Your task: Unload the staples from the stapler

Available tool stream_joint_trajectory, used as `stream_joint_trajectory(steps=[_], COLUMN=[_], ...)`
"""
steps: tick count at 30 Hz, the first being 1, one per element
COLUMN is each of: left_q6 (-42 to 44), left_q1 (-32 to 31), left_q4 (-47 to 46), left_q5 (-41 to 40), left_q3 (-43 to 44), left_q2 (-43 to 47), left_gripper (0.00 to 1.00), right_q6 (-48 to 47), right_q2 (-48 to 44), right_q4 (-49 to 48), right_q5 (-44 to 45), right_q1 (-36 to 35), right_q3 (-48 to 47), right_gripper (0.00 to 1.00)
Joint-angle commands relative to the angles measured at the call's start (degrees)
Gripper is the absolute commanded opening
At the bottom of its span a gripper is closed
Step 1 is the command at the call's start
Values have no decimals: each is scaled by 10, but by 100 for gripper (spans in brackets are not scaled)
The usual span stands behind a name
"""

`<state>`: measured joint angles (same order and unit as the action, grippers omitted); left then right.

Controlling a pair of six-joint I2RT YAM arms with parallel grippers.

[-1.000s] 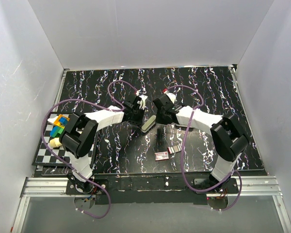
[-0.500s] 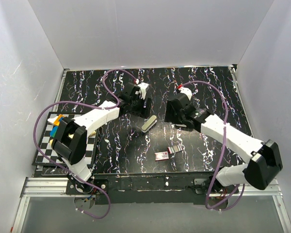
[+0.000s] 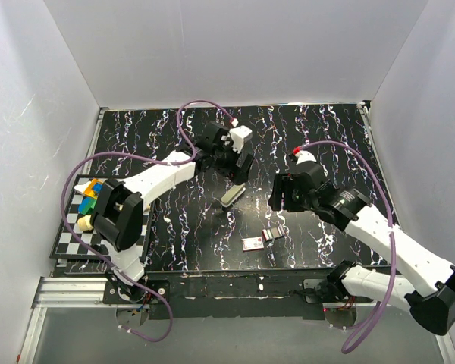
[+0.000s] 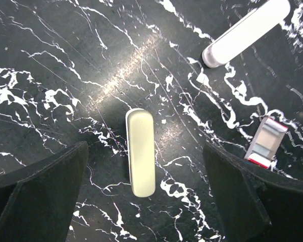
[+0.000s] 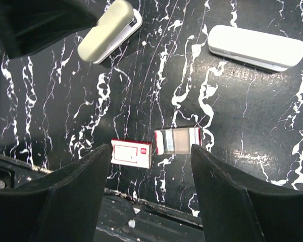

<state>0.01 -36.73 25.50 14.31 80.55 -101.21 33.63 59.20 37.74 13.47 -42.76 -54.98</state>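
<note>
**Near edge.** On the black marbled table (image 3: pixel 183 246) lie a red-and-white box sleeve (image 5: pixel 131 153) and, just beside it, an open tray (image 5: pixel 177 140) with a greyish filling. Whether that filling is staples is too small to tell. A checkered mat (image 3: pixel 68 239) carrying coloured blocks (image 3: pixel 91 199) sits at the left edge, well apart from the work.

**Next out.** The right gripper (image 3: pixel 280 199) hangs above the table, jaws spread wide and empty, touching nothing. A white oblong object (image 5: pixel 255 46) lies on the table near it; I cannot identify it.

**Middle.** The stapler (image 4: pixel 140 152) lies flat on the table, closed, cream top upward, and free of both grippers.

**Farthest.** The left gripper (image 3: pixel 239 168) hovers over the stapler with its jaws at full spread. The stapler rests on the table below the gap and is not clasped.

**Assessment.** No loose strip of staples is visible anywhere. The stapler is shut, so what it contains cannot be verified. On this evidence the unloading is not shown as done. Opening the stapler and removing the strip appear outstanding, unless the tray filling is the removed load.
</note>
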Motion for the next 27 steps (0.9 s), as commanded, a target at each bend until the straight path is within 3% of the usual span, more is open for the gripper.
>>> stream_joint_trajectory(steps=[1,10,27], left_q6=[53,82,79], left_q1=[-11,-16,-40], left_q4=[10,27,31], left_q5=[13,-4,-74], left_q3=[21,64,52], left_q2=[-28,-92,-120], left_gripper=[98,96,86], right_q6=[-22,-15,-12], right_q2=[-33,-97,-104], right_q4=[29,51,51], right_q5=[-40,-85,-110], right_q1=[1,0,-5], right_q3=[2,19,18], right_gripper=[73,72,71])
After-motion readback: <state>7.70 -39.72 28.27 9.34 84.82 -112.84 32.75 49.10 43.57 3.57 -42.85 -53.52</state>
